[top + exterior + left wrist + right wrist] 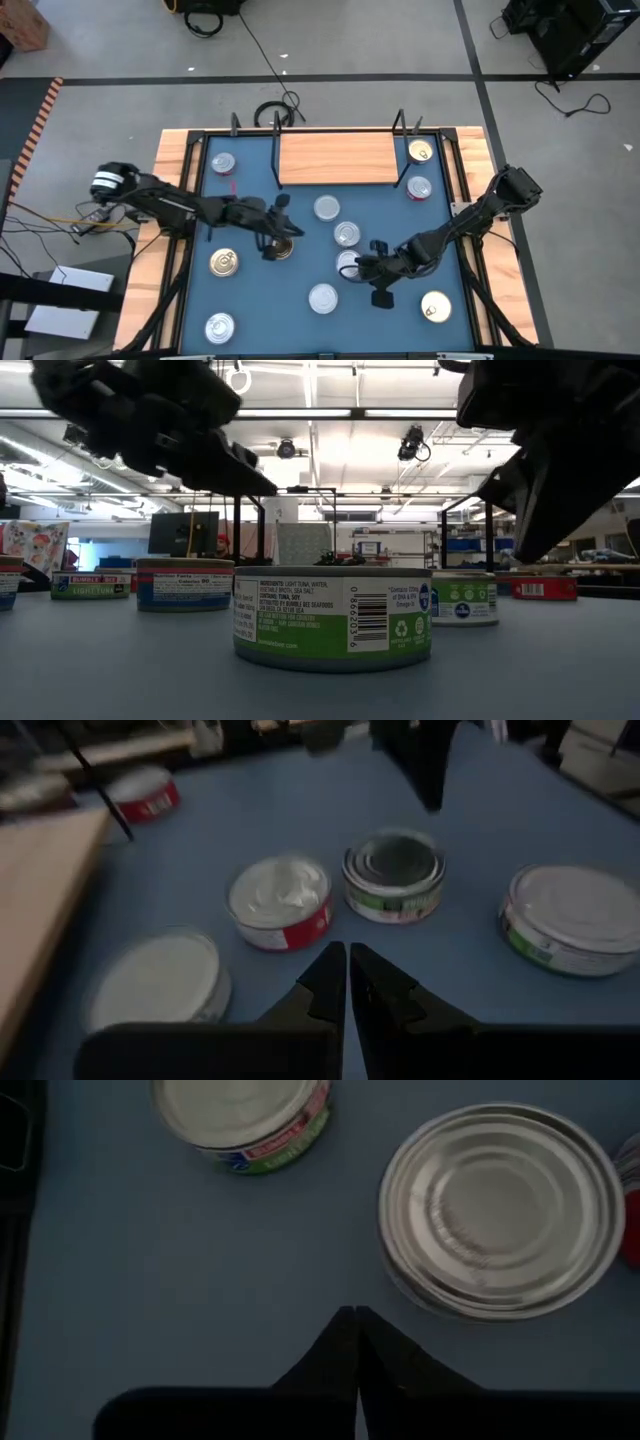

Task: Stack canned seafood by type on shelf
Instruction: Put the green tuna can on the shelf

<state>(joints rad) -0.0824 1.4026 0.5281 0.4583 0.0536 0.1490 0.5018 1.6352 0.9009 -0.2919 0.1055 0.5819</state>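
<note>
The shelf (337, 158), a light-wood board with black wire ends, stands at the table's far middle with nothing on it. Canned seafood tins lie scattered on the blue table: silver-lidded ones (326, 208) (346, 234) (323, 298) in the middle, gold-lidded ones (224, 262) (435, 307) (421, 151) toward the sides. My left gripper (347, 965) is shut and hovers left of centre, beside a gold-lidded tin (283, 249), pointing at a red-sided tin (280, 900). My right gripper (355, 1320) is shut and slants down beside a silver-lidded tin (500, 1210), apart from it.
Red-sided tins (223, 163) (419, 187) sit beside the shelf's two ends. Another silver-lidded tin (220, 326) lies at the near left corner. A green-labelled tin (333, 615) stands close to the low camera. A wooden rim (175, 200) borders the table.
</note>
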